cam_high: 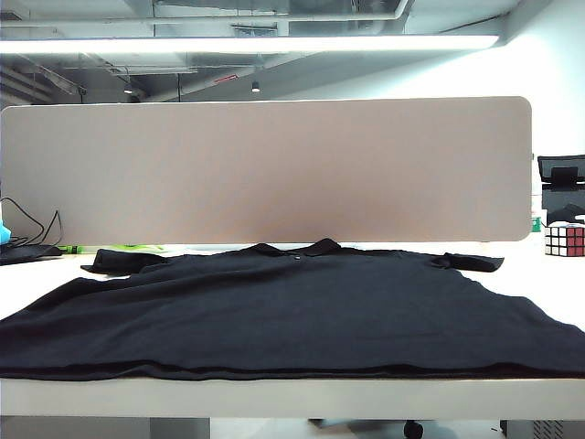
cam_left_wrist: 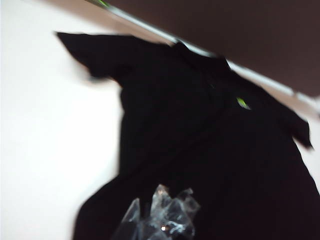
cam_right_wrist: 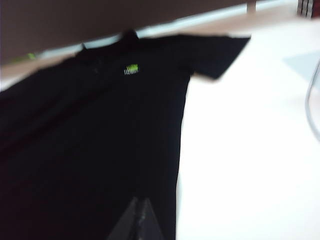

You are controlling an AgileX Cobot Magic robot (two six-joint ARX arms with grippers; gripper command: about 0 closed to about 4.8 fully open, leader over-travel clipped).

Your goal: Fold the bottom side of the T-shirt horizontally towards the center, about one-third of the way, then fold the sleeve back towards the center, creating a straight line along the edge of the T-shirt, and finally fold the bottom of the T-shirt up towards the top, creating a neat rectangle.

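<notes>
The black T-shirt point(cam_high: 292, 311) lies spread flat on the white table, collar point(cam_high: 306, 248) at the far side. The bottom of the T-shirt point(cam_high: 274, 371) runs along the table's front edge. One sleeve point(cam_high: 471, 262) points right, the other point(cam_high: 119, 261) left. Neither arm shows in the exterior view. In the left wrist view my left gripper point(cam_left_wrist: 162, 217), its tips wrapped in clear film, hangs shut over the T-shirt point(cam_left_wrist: 210, 150) near a side edge. My right gripper point(cam_right_wrist: 140, 215) is shut above the T-shirt point(cam_right_wrist: 90, 140), close to the other side edge. Both hold nothing.
A beige partition board point(cam_high: 265, 169) stands behind the table. A cube toy point(cam_high: 564, 240) sits at the far right. Dark cables point(cam_high: 27, 240) lie at the far left. White tabletop point(cam_high: 539, 288) shows beside the shirt.
</notes>
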